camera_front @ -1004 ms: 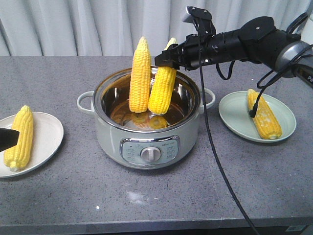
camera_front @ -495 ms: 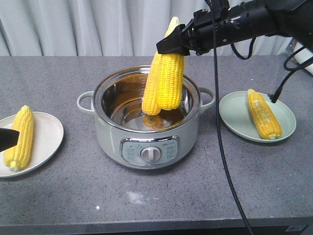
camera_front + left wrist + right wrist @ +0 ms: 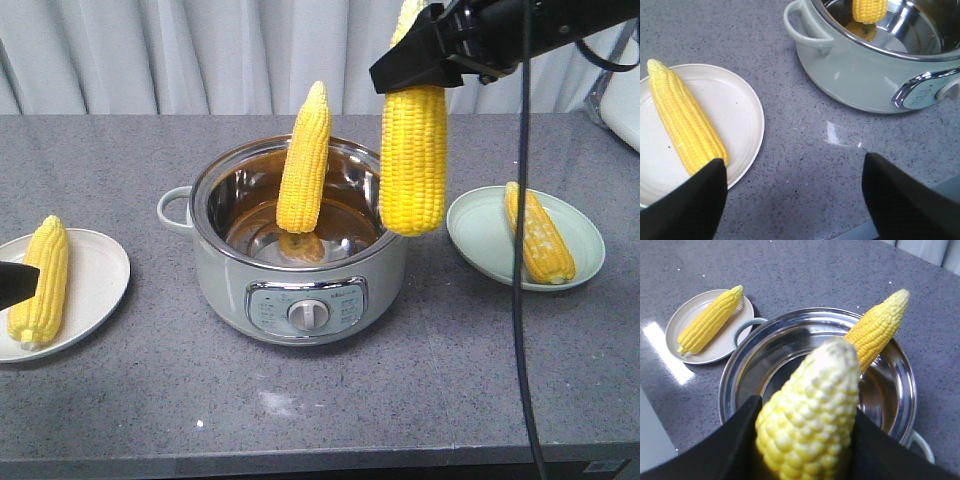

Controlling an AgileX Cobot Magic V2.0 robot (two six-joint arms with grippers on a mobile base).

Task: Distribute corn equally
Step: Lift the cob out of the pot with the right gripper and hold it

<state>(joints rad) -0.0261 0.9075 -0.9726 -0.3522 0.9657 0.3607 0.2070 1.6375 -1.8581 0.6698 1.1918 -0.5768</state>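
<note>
My right gripper [image 3: 425, 62] is shut on the upper end of a corn cob [image 3: 413, 160], which hangs upright above the right rim of the grey-green electric pot [image 3: 235, 285]. In the right wrist view the fingers of the right gripper [image 3: 808, 410] press both sides of that cob [image 3: 815, 390]. A second cob [image 3: 304, 160] stands leaning inside the pot. A third cob [image 3: 40, 280] lies on the white left plate [image 3: 100, 270]. Another [image 3: 540, 232] lies on the pale green right plate [image 3: 480, 225]. My left gripper [image 3: 795, 195] is open and low over bare table beside the left plate [image 3: 740, 100].
A black cable [image 3: 520, 300] hangs from the right arm down past the pot's right side to the table's front edge. A grey curtain closes the back. A white object [image 3: 625, 100] sits at the far right edge.
The right gripper has lifted its cob up out of the pot and to the right. The cob left in the pot shifted slightly to the right. The left gripper has not moved.
</note>
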